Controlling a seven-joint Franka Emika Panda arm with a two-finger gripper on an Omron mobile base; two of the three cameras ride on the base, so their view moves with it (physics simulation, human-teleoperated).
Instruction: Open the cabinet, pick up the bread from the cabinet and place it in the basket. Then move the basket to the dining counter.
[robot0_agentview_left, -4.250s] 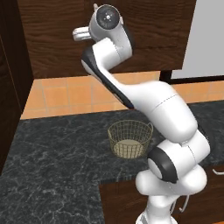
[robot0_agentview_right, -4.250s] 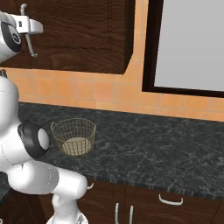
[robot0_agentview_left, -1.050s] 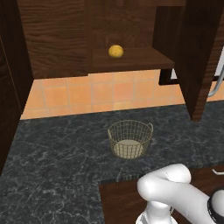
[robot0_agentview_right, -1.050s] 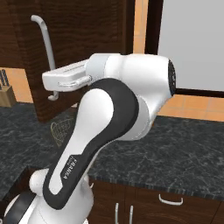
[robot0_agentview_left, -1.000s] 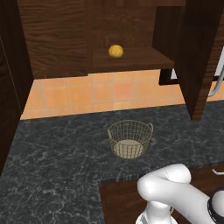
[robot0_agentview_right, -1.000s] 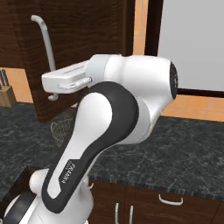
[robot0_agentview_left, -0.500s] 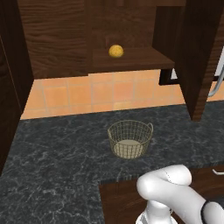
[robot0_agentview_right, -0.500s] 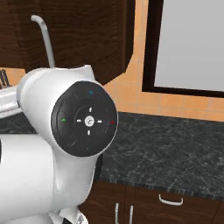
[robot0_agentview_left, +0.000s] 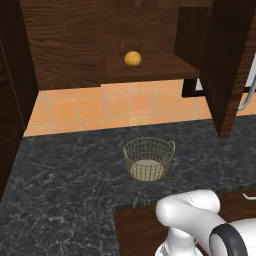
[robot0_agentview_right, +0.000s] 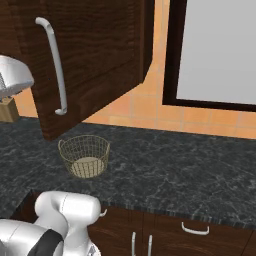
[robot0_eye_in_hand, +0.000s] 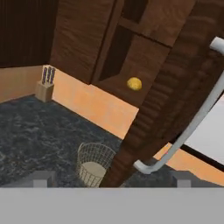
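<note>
From the left base view we judge the opening step done: the cabinet (robot0_agentview_left: 65, 45) stands open with the bread (robot0_agentview_left: 132, 58) on its shelf, and the basket (robot0_agentview_left: 149, 158) sits on the black marbled table (robot0_agentview_left: 60, 185) below it, around the middle of its depth, clear of the orange tiled wall. From the right base view the door's silver handle (robot0_agentview_right: 54, 65) hangs over the basket. In the hand view our fingers (robot0_eye_in_hand: 111, 178) are wide apart and empty; next we must reach for the bread past the door edge.
</note>
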